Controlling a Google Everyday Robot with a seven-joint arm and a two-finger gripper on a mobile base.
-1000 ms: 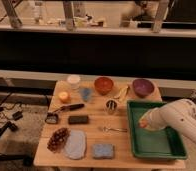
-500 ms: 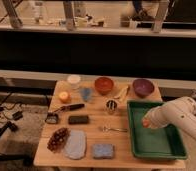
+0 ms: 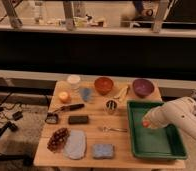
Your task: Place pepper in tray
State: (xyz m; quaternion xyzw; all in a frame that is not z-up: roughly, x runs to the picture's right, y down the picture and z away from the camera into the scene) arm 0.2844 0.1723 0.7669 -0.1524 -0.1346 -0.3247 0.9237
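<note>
Gripper (image 3: 147,123) hangs low over the tray (image 3: 163,146), near its back left corner, clenched on the pepper (image 3: 146,123), whose orange-red tip shows at the fingertips. Held that low inside the rim, the pepper should land in the tray once released.

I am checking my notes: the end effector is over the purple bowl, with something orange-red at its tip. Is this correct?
Not quite. In the camera view the end effector is over the green tray, not the purple bowl. The orange-red thing at its tip, apparently the pepper, is there.
</note>
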